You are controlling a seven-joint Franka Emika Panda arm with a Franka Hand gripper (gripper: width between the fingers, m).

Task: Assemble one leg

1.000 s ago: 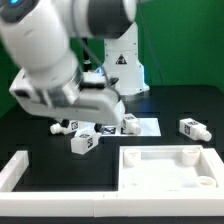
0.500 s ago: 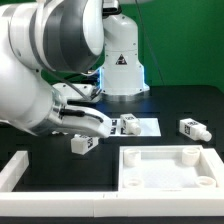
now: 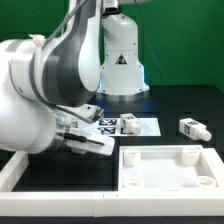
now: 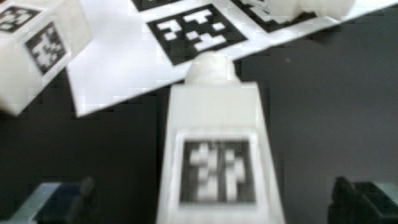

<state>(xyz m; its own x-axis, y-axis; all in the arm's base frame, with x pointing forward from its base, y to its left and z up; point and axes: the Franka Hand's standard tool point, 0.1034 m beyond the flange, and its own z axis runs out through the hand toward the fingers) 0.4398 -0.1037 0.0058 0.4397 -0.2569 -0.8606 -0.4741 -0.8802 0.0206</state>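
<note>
In the wrist view a white leg (image 4: 217, 120) lies lengthwise on the black table, with a black-and-white tag on its upper face. My gripper (image 4: 210, 205) is open and straddles it. A dark fingertip (image 4: 54, 200) stands on each side, with a gap between each fingertip and the leg. In the exterior view the gripper (image 3: 90, 141) is low over the table in front of the marker board (image 3: 138, 126), and the arm hides this leg. Another leg (image 3: 193, 127) lies at the exterior view's right. One more leg (image 4: 36, 50) lies beside the marker board (image 4: 187, 35).
A large white square panel (image 3: 170, 178) with corner sockets lies at the front right of the exterior view. A white frame piece (image 3: 14, 171) lies at the front left. The robot's base (image 3: 122, 60) stands behind the marker board.
The arm has swung down and forward. The gripper has dropped over the leg that lay in front of the marker board, and the arm now hides that leg in the exterior view.
</note>
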